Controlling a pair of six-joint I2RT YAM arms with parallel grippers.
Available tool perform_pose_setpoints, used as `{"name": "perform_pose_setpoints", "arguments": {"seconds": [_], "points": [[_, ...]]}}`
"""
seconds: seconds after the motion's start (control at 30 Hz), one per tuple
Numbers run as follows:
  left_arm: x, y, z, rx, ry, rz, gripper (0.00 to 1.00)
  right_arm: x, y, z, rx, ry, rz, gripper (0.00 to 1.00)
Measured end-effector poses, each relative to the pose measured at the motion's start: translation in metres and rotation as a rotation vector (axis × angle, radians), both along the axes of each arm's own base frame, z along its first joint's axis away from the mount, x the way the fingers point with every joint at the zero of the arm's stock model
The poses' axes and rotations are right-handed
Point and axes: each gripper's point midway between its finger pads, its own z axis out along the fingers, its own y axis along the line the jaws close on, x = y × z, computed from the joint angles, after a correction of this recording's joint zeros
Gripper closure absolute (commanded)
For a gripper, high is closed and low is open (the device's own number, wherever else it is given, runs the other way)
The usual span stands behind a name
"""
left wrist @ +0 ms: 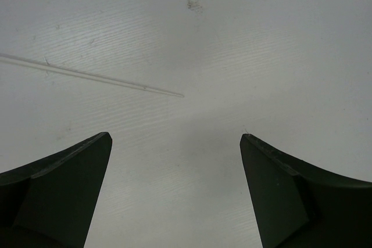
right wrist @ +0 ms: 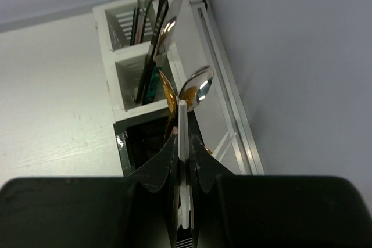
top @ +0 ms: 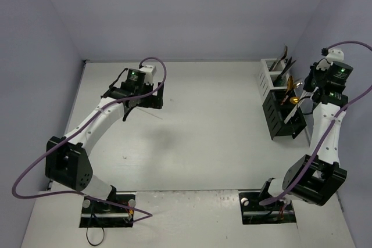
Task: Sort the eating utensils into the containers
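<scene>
Right gripper [right wrist: 183, 154], jaws clenched on one pale chopstick [right wrist: 183, 121]; its long axis is running along the fingers, tip aiming over the black holder [top: 279, 121], far right. Left gripper [left wrist: 174, 137] is hovering, jaws released, over a second chopstick [left wrist: 93, 75] lying flat on the worktop [left wrist: 273, 56], across the wrist view. Judging it light, stiff, slick; pinching mid-length.

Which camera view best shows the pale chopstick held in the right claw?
The right wrist view: the chopstick fills the centre, pinched in the right claw above the black holder. The top external view shows only a small pale sliver; the left wrist view misses it.
</scene>
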Motion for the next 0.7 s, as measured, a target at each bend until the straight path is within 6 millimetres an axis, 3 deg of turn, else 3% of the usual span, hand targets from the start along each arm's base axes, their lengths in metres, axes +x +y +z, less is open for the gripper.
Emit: {"name": "perform_pose_setpoints", "arguments": {"seconds": [0.2, 0.23, 0.33, 0.4, 0.6, 0.7], "points": [[0.0, 0.007, -0.006, 0.024, 0.006, 0.018, 0.1, 0.003, -0.003, -0.022, 0.024, 0.053, 0.0, 0.97], [0.0, 0.009, -0.006, 0.026, 0.005, 0.02, 0.1, 0.004, -0.003, -0.025, 0.027, 0.056, 0.002, 0.9], [0.002, 0.013, -0.007, 0.033, 0.005, 0.032, 0.1, 0.005, 0.0, -0.033, 0.045, 0.064, 0.012, 0.54], [0.002, 0.019, -0.008, 0.046, 0.01, 0.053, 0.1, 0.005, 0.002, -0.041, 0.062, 0.078, 0.017, 0.38], [0.001, 0.049, -0.042, 0.118, 0.139, 0.206, 0.1, 0.002, 0.006, -0.059, 0.102, 0.11, 0.013, 0.12], [-0.004, 0.063, -0.067, 0.156, 0.228, 0.276, 0.1, 0.002, 0.006, -0.058, 0.105, 0.106, 0.011, 0.08]]}}
